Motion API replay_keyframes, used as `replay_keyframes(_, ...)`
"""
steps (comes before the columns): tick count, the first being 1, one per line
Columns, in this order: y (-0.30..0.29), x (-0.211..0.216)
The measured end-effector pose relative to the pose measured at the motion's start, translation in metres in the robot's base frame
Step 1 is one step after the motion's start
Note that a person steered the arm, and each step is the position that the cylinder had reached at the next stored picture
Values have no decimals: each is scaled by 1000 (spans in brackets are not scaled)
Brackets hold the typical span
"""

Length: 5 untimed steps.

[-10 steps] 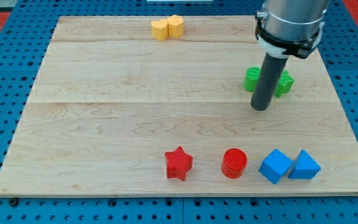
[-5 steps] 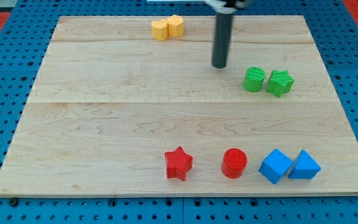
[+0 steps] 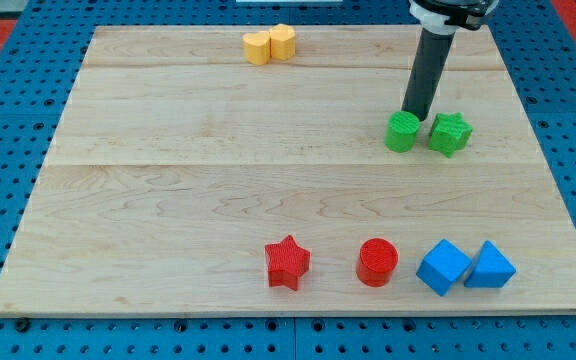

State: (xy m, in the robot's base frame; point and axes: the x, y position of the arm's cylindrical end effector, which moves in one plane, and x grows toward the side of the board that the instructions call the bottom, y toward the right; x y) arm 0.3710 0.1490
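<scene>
My tip (image 3: 415,114) rests on the board just above and to the right of the green cylinder (image 3: 402,132), touching or almost touching its upper edge. The green star (image 3: 450,133) lies a short way to the tip's lower right, with a small gap between it and the cylinder. The dark rod rises from the tip toward the view's top right.
Two yellow blocks (image 3: 269,44) sit together at the top middle of the wooden board (image 3: 168,180). Along the bottom lie a red star (image 3: 287,262), a red cylinder (image 3: 377,262) and two blue blocks (image 3: 465,266) side by side.
The tip went from below the green blocks up to the board's upper middle, then came back right to the green cylinder. The cylinder has shifted slightly left and down, away from the star.
</scene>
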Motion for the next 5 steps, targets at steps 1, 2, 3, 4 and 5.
replay_keyframes(1,-25,-6)
replay_keyframes(2,-30,-18)
replay_keyframes(3,-29,-17)
replay_keyframes(4,-45,3)
replay_keyframes(5,-93,25)
